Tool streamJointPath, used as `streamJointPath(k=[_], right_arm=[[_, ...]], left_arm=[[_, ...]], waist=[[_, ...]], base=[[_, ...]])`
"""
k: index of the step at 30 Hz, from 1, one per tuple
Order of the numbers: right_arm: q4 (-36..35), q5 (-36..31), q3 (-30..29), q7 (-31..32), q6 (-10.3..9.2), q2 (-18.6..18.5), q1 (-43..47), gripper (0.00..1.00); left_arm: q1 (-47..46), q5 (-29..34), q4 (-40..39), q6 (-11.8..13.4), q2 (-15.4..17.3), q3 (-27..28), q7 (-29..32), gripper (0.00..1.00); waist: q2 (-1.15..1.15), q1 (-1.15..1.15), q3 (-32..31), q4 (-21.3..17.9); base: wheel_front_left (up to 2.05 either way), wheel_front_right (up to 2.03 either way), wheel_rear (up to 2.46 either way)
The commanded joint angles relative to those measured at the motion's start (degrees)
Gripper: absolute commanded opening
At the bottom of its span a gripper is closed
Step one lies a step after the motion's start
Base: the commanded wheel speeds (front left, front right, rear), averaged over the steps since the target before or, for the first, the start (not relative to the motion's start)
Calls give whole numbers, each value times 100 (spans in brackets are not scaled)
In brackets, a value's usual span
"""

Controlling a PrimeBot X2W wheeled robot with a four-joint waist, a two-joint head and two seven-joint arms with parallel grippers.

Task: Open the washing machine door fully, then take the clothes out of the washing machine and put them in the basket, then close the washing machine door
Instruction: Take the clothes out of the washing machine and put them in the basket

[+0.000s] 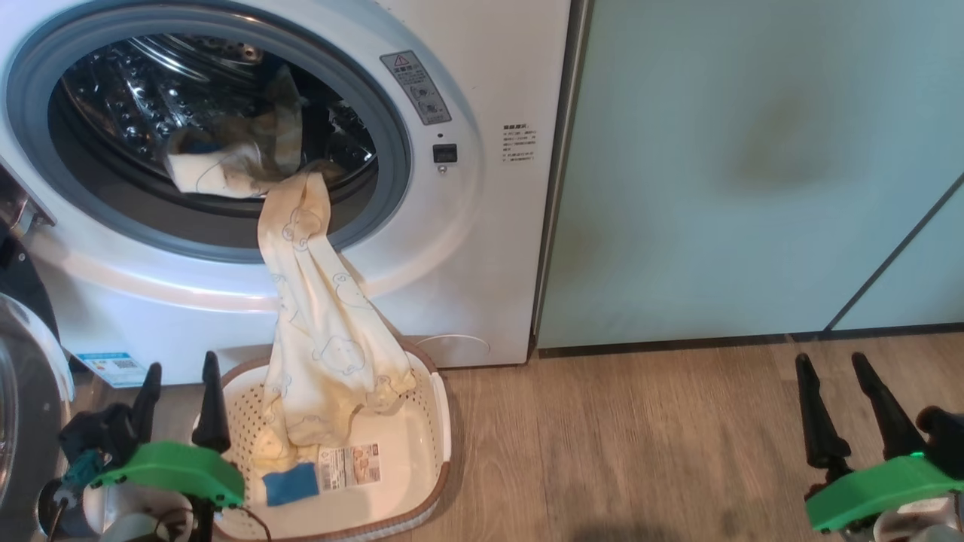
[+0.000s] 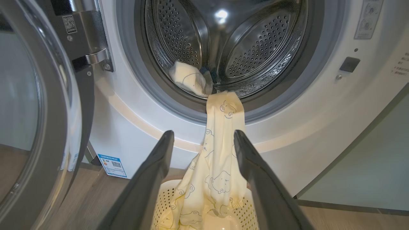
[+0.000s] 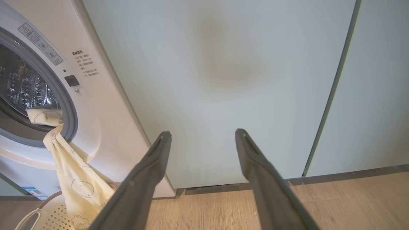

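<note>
Left fingers (image 1: 212, 406) at 7 o'clock and right fingers (image 1: 817, 421) at 5 o'clock, both spread and empty, basket (image 1: 443, 421) just beyond the left ones, clothes (image 1: 324, 324) trailing into it from the washing machine (image 1: 482, 226) at 11 o'clock, more heaped in its drum (image 1: 128, 98)

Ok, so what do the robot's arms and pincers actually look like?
The left pincer and right pincer each have two long, dark, tapering fingers on a bright green mount. Behind the left mount sits a pale rounded wrist with thin black cables and a teal fitting. In the wrist views the fingers look matt dark grey.
</note>
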Motion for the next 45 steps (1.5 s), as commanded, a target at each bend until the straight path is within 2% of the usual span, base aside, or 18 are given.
streamJointPath(k=[1, 30, 37, 45], right_arm=[[-172, -24, 58, -55, -15, -49, -115, 100], [-178, -36, 67, -55, -15, -38, -130, 100], [-189, -41, 95, -55, -15, -30, -164, 100], [-207, -5, 116, -55, -15, -11, -307, 100]], left_arm=[[-108, 77, -189, -31, 75, 222, -43, 100], [-350, 356, 31, -131, -37, 290, -44, 100], [-909, 425, 581, -137, 281, -207, 28, 100], [-2110, 217, 948, -138, 901, -919, 1021, 100]], waist=[[0, 0, 5, 1], [0, 0, 63, -16], [0, 0, 173, -83], [0, 0, 552, -260]], base=[[0, 0, 0], [0, 0, 0], [0, 0, 0], [0, 0, 0]])
